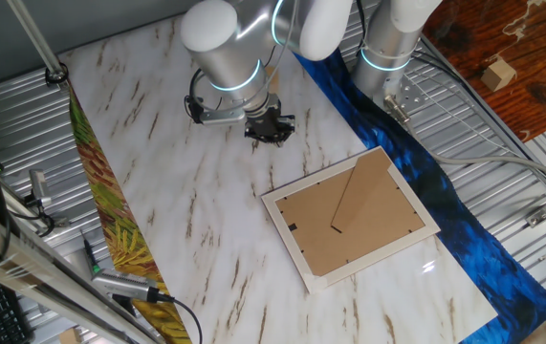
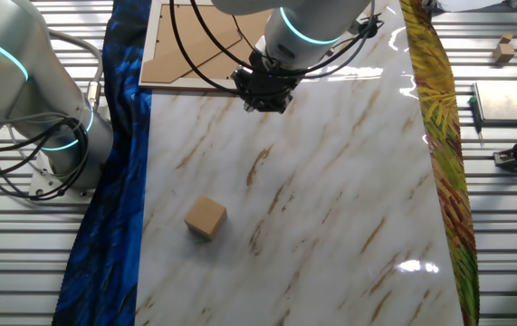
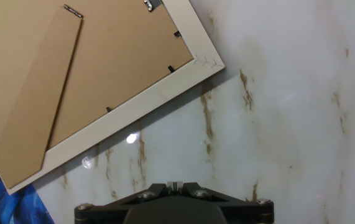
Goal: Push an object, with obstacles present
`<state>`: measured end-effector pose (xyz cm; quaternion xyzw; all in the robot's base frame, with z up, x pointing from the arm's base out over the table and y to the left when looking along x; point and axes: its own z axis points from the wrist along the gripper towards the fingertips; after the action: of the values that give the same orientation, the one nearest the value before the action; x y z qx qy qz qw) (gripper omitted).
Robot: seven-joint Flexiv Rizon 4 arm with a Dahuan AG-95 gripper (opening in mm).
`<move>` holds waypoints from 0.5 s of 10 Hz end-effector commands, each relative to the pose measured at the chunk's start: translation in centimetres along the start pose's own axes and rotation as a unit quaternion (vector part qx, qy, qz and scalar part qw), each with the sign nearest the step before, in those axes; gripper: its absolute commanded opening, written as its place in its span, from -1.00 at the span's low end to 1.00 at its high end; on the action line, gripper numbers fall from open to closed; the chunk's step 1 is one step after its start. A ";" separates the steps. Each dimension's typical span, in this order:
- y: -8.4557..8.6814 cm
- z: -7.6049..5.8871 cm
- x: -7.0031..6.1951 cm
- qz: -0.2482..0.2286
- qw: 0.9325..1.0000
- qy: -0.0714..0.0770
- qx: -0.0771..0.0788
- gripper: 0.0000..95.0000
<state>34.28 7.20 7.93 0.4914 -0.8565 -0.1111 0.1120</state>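
Observation:
A small tan wooden cube (image 2: 205, 218) sits on the white marble tabletop (image 2: 330, 208), near the blue cloth side. My gripper (image 2: 267, 95) hangs low over the marble, well away from the cube and close to a corner of a picture frame (image 2: 195, 45) that lies face down. In one fixed view the gripper (image 1: 271, 129) is beyond the frame (image 1: 351, 216), and the arm hides the cube. The hand view shows the gripper (image 3: 175, 185) shut with nothing between the fingers, and the frame's corner (image 3: 196, 62) lies ahead of it.
A blue cloth (image 2: 118, 181) runs along one long side of the table and a leaf-patterned strip (image 2: 444, 154) along the other. The robot's base (image 2: 50, 136) stands beside the blue cloth. Another small wooden block (image 1: 498, 72) lies off the table.

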 end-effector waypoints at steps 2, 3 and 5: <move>0.1 0.0 0.0 0.001 1.000 0.001 0.000 -1.00; 0.1 0.0 0.0 0.002 1.000 0.001 0.000 -1.00; 0.2 0.0 -0.1 0.002 1.000 0.001 0.000 -1.00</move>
<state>34.20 7.40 8.00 0.4903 -0.8572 -0.1098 0.1128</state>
